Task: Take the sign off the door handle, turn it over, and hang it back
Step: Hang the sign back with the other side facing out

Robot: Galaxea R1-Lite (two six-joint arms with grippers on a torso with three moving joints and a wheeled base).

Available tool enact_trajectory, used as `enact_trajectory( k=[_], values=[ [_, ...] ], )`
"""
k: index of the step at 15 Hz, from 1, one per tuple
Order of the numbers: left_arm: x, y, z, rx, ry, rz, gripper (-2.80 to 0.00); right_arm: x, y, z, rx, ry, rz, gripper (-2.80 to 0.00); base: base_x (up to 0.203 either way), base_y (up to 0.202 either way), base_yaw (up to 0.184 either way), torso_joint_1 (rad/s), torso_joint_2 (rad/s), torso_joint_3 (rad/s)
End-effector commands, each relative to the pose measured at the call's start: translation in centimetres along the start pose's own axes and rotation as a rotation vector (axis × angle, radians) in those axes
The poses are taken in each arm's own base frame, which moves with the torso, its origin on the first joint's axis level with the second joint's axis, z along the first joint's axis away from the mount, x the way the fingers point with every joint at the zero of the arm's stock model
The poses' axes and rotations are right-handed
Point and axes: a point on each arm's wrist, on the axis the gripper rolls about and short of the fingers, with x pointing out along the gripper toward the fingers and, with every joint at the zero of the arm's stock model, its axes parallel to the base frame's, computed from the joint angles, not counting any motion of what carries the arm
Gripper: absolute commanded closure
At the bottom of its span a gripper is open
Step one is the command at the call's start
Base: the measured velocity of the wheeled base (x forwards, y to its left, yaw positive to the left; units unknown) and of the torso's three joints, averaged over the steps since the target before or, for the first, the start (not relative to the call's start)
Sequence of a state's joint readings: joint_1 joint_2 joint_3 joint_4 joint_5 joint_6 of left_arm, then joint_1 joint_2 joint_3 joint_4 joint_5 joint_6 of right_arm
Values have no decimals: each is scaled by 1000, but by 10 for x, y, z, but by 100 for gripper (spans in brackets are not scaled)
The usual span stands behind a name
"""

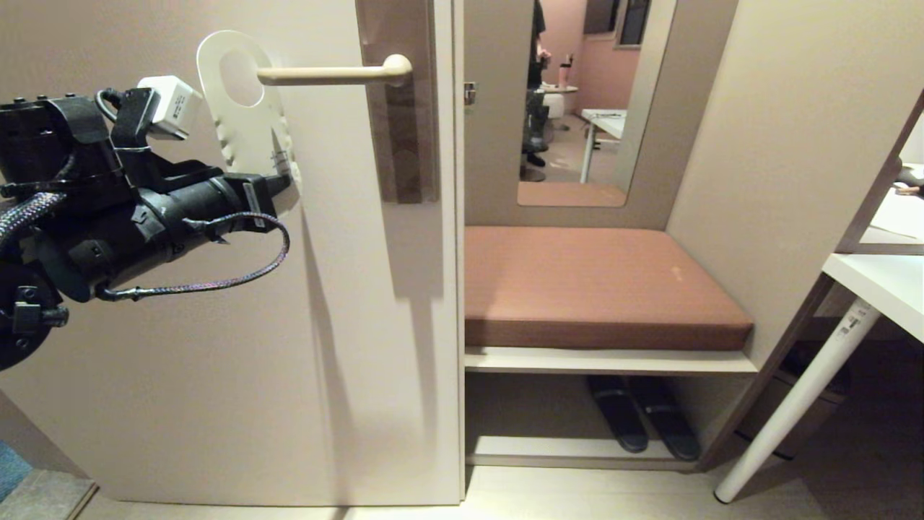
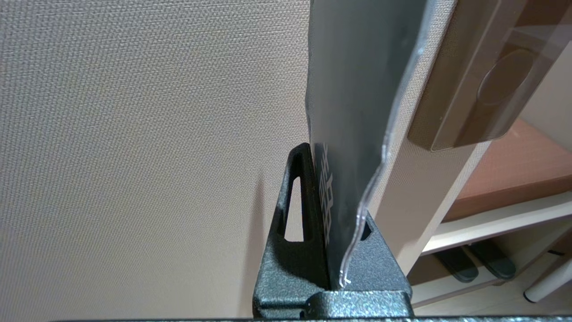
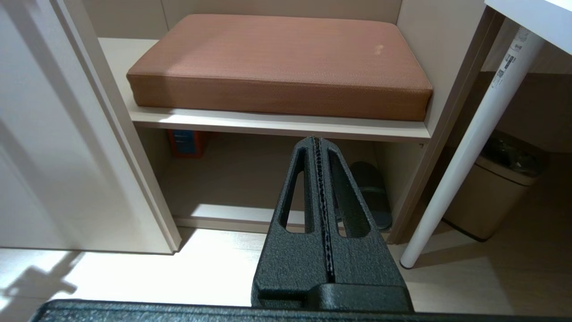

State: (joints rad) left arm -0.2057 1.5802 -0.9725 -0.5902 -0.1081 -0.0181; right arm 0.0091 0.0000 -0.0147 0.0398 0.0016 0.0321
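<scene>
Head view shows the sign (image 1: 249, 119) upright against the door (image 1: 216, 347), its large hole around the free end of the door handle (image 1: 336, 73). Its lower end is clamped in the left gripper (image 1: 285, 184). Right gripper (image 3: 319, 179) hangs clenched and empty near the cushioned bench (image 3: 281, 62).

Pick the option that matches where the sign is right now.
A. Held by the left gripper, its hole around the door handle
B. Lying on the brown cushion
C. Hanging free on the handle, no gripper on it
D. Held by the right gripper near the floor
A: the left gripper is shut on the lower end of the sign, whose hole is around the door handle.
</scene>
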Motion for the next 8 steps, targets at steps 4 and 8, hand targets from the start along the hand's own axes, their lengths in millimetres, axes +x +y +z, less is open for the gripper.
enact_trajectory(
  k=[4,8],
  values=[
    [0,-8,3,3,-14,-28,0,0,0,0,0,0,0,0,0,0,0,0,0,0],
    [0,-19,5,4,-21,-62,0,0,0,0,0,0,1,0,0,0,0,0,0,0]
  ],
)
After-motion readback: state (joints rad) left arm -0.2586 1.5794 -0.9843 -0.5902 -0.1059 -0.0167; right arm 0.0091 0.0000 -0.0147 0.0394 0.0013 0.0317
